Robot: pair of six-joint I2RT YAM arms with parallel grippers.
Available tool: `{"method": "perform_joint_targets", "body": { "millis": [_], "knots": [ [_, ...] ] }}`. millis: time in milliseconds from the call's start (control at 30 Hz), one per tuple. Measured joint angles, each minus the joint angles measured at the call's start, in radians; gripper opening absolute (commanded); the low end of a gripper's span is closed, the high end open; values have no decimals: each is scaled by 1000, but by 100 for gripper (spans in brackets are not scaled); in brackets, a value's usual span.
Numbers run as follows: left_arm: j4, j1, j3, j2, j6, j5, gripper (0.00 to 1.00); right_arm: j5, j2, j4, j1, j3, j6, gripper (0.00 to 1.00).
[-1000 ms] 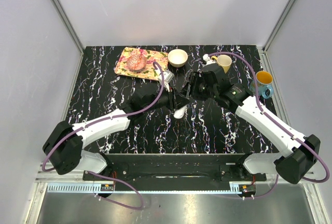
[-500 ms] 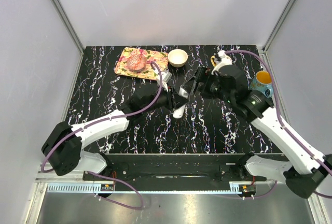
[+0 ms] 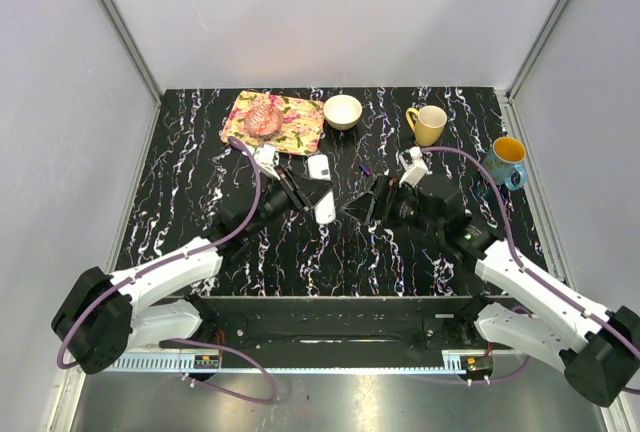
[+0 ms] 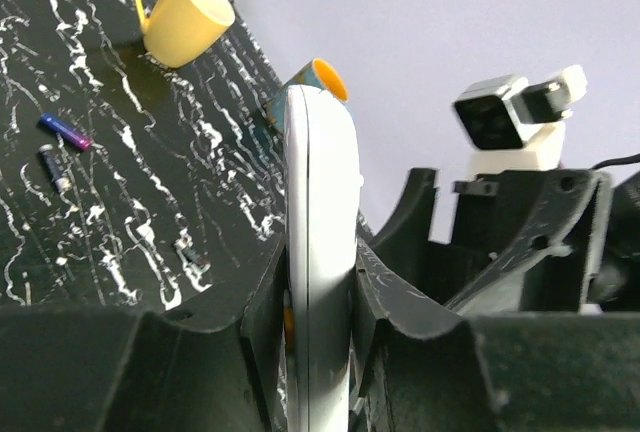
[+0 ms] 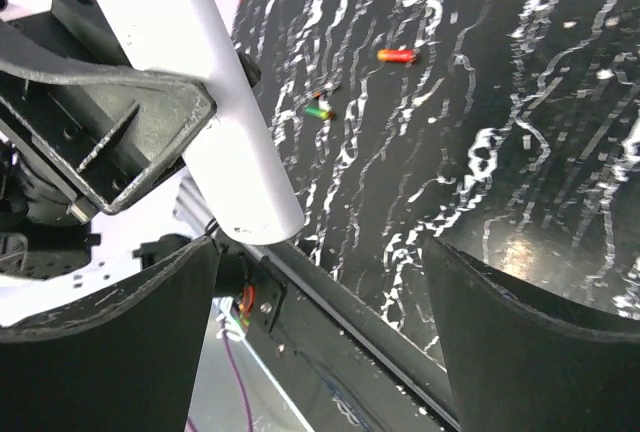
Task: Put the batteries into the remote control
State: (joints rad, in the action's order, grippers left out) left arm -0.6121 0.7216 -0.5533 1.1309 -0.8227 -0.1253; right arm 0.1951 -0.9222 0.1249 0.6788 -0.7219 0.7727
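Because the left end effector [image 4: 318, 337] is clamped on the remote control [image 4: 320, 202] by its broad faces, with most of the white bar standing out beyond the fingers above the table [image 3: 200, 152], a push on that free end could lever it round or out of the grip. The right end effector [image 5: 320, 352], its fingers spread wide and holding nothing, sits just beside that free end, so a careless swing could do exactly that.

The batteries [image 4: 65, 133] lie loose on the table, none yet loaded as far as I can judge; a blue-purple one and a darker one rest near each other, and a reddish-orange one [image 5: 397, 54] and a green one [image 5: 318, 112] show in the right wrist view; being slim and round, they may roll or squirt from a pinch. Whether the slot faces the right arm cannot be told.

Room is fair: the yellow mug [image 3: 430, 124] and blue mug [image 3: 507, 160] stand toward the far right; the bowl [image 3: 343, 111] and floral tray [image 3: 295, 117] sit along the far edge; the near middle is bare marble, well apart from any edge.
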Motion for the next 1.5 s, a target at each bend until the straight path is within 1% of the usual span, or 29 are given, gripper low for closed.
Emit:
{"method": "perform_joint_targets", "body": {
  "millis": [267, 400, 433, 500, 533, 600, 633, 667, 700, 733, 767, 833, 900, 933, 1100, 1200, 1233, 1333, 1400, 1500],
  "knots": [
    [-150, -2, 37, -18, -134, -3, 0, 165, -90, -233, 0, 10, 24, 84],
    [-210, -3, 58, -15, -188, -24, 0, 227, -117, -343, 1, 10, 40, 73],
    [-227, -4, 59, -10, -202, -30, 0, 249, -134, -376, 1, 10, 47, 69],
    [-261, -4, 59, 1, -226, -40, 0, 274, -154, -408, 1, 11, 55, 64],
    [-280, -4, 59, 9, -237, -47, 0, 285, -166, -423, 1, 11, 58, 57],
    [-306, -4, 61, 17, -254, -57, 0, 309, -192, -451, 1, 11, 64, 47],
    [-313, -4, 63, 18, -259, -60, 0, 323, -201, -460, 1, 11, 74, 36],
    [-317, -4, 67, 18, -260, -61, 0, 340, -209, -482, 1, 11, 83, 31],
    [-320, -5, 69, 18, -268, -63, 9, 347, -211, -489, 2, 11, 79, 25],
    [-323, -6, 70, 18, -275, -66, 22, 359, -211, -498, 2, 12, 82, 17],
    [-330, -7, 70, 18, -282, -72, 50, 368, -211, -503, 2, 12, 82, 0],
    [-331, -8, 70, 13, -274, -79, 62, 383, -211, -509, 1, 12, 79, 0],
    [-320, -8, 70, 7, -262, -89, 69, 405, -211, -502, 2, 12, 79, 0],
    [-311, -9, 70, 3, -253, -94, 70, 418, -211, -496, 2, 12, 76, 0],
    [-266, -33, 58, -20, -220, -148, 69, 483, -211, -415, 2, 2, 22, 0],
    [-241, -57, 38, -24, -208, -198, 64, 513, -210, -362, 2, -12, -16, 0],
    [-240, -63, 36, -24, -205, -208, 60, 522, -209, -355, 2, -16, -24, 0],
    [-237, -81, 34, -24, -199, -257, 55, 544, -202, -327, 2, -26, -47, 0],
    [-237, -91, 34, -24, -201, -286, 56, 557, -194, -314, 2, -26, -56, 0],
    [-248, -102, 34, -24, -206, -324, 61, 573, -184, -307, 1, -26, -64, 0]
  ]
}}
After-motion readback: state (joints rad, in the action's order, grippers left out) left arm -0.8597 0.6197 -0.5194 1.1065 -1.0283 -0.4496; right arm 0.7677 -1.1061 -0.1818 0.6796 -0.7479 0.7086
